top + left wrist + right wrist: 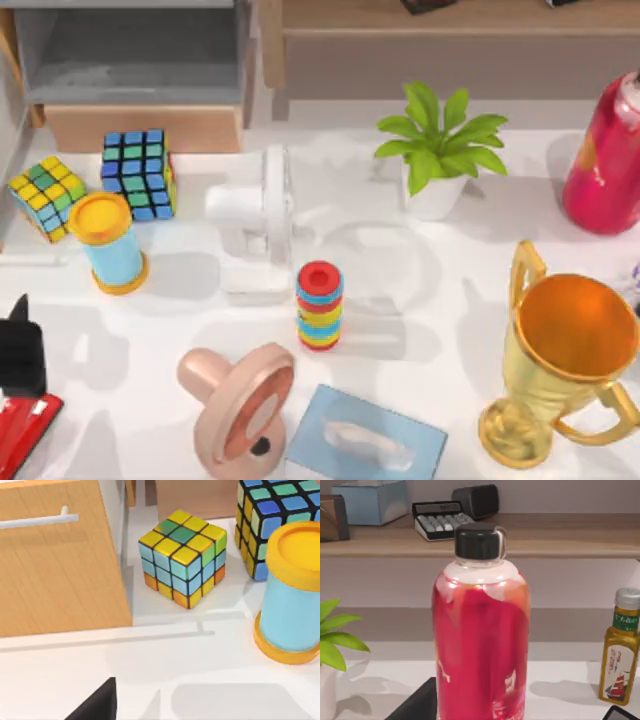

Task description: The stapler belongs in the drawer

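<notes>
Your left gripper [22,350] sits at the table's near left edge, directly over the stapler [22,432], whose red arms poke out below the black fingers. You cannot tell whether the fingers are closed on it or merely above it. The drawer [140,128] stands pulled out at the far left, tan front toward you, grey inside. In the left wrist view, that front carries a white bar handle [37,521], with a yellow-topped cube [182,557] just beside it and a blue cylinder [292,597] further along. In the right wrist view, a red bottle [480,630] looms close; beside it stands an oil bottle [620,655] with a green label, its writing unreadable.
</notes>
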### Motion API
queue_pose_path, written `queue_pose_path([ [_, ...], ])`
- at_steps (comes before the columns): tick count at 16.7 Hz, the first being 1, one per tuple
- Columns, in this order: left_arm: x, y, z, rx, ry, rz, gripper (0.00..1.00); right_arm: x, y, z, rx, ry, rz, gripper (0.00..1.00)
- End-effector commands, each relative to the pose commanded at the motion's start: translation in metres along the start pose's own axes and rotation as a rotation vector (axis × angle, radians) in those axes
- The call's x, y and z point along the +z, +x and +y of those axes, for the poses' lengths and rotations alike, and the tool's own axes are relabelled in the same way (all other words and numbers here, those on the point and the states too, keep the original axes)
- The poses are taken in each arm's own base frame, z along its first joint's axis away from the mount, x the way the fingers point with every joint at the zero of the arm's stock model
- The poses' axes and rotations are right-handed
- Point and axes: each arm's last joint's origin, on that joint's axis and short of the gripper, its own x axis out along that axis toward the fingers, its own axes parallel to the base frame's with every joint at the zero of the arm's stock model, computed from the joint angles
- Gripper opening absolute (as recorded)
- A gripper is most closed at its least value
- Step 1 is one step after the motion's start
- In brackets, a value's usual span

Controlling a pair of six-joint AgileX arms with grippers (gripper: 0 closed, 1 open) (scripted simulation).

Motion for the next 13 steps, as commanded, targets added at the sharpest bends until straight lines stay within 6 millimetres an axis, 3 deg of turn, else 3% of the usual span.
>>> queue_pose_path([
  [8,0.024,0.05,0.0,-0.164,0.175,0.783,1.0,0.0,0.0,0.0,0.0,0.0,0.0,1.0],
  [13,0.026,0.077,-0.001,-0.255,0.233,1.065,1.0,0.0,0.0,0.0,0.0,0.0,0.0,1.0],
])
